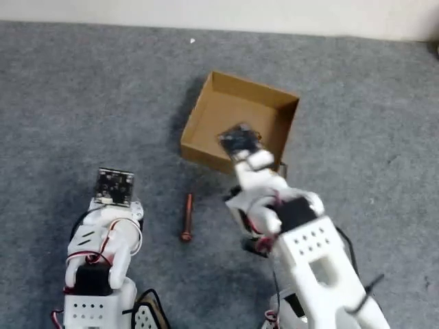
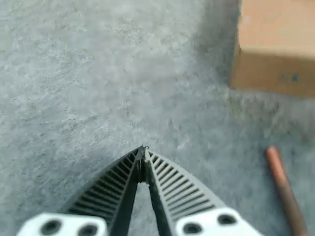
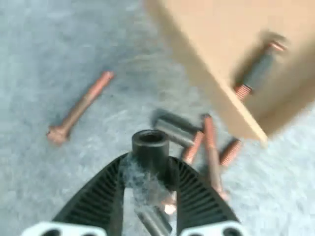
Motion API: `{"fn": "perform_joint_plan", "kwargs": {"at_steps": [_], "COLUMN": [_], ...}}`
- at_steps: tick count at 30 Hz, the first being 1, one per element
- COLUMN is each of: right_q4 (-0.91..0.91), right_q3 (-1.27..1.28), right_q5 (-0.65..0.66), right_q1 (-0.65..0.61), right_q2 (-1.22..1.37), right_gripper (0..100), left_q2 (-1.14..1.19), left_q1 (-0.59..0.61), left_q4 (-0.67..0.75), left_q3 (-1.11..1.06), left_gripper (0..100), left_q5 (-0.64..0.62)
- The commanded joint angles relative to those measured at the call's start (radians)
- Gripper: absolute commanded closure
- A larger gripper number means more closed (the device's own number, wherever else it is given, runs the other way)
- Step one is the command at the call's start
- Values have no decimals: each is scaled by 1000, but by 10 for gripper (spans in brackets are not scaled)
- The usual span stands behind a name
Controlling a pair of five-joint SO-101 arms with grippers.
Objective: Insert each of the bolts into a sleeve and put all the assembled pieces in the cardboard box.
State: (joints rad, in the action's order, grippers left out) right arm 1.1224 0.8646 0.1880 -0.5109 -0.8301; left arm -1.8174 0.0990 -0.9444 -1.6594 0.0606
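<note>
My right gripper is shut on a black sleeve, held upright with its open end showing, just above the carpet beside the cardboard box. Inside the box lies one bolt with a sleeve on it. Under and beyond the held sleeve lie a loose sleeve and several copper bolts. A single bolt lies apart on the carpet, also seen as the bolt between the two arms. My left gripper is shut and holds nothing, low over bare carpet, with that bolt off to its side.
The open cardboard box sits mid-table on grey carpet, its near wall close to the right arm. The left arm stands at the front left. Bare carpet stretches to the left of the box and behind it.
</note>
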Motion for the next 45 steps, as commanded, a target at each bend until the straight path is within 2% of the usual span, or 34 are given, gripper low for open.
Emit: {"fn": "perform_joint_plan", "kwargs": {"at_steps": [1,10,13,21,28,33,38,45], "right_q4": [4,-139,-168,-183,-185,-185,-185,-185], "right_q3": [70,295,332,343,343,343,343,343], "right_q5": [-28,-81,-81,-81,-81,-81,-81,-78], "right_q1": [53,208,223,225,277,280,280,280], "right_q2": [-154,-449,-496,-504,-504,-504,-507,-507], "right_gripper": [994,994,993,993,993,993,993,993], "left_q2": [-4,7,76,682,1106,1270,1394,1612], "left_q1": [16,5,-59,-223,-363,-432,-430,-409], "left_q4": [-146,-227,-270,-288,-282,-267,-143,-29], "left_q3": [120,278,337,627,748,788,785,794], "left_gripper": [990,950,950,921,749,744,744,745], "left_q5": [95,126,195,206,-48,-143,-242,-269]}}
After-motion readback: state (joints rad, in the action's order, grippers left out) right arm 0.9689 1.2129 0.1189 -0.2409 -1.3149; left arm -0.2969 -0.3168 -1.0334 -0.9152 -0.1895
